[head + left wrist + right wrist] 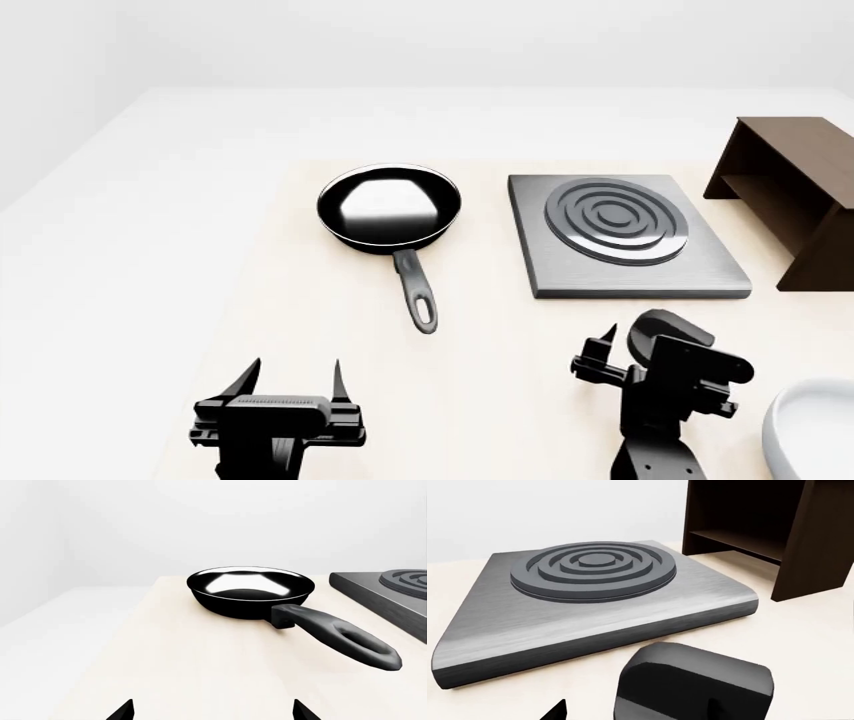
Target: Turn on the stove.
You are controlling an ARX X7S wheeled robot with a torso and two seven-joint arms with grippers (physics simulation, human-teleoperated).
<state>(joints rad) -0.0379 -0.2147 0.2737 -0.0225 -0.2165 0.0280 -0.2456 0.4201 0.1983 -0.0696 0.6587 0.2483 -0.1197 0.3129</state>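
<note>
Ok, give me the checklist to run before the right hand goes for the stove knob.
1. Knob found: ok. The knob sits on the table just off the near edge of the stove.
2. Right hand open: ok, fingertips apart.
3. Knob lined up between its fingers: cannot tell. The knob is very close in the right wrist view, but no contact shows.
4. Burner free: ok. The frying pan rests on the table beside the stove, not on it.
5. Left hand out of the way: ok, open, empty and apart from the stove.
6. Knob's on/off position: cannot tell.
</note>
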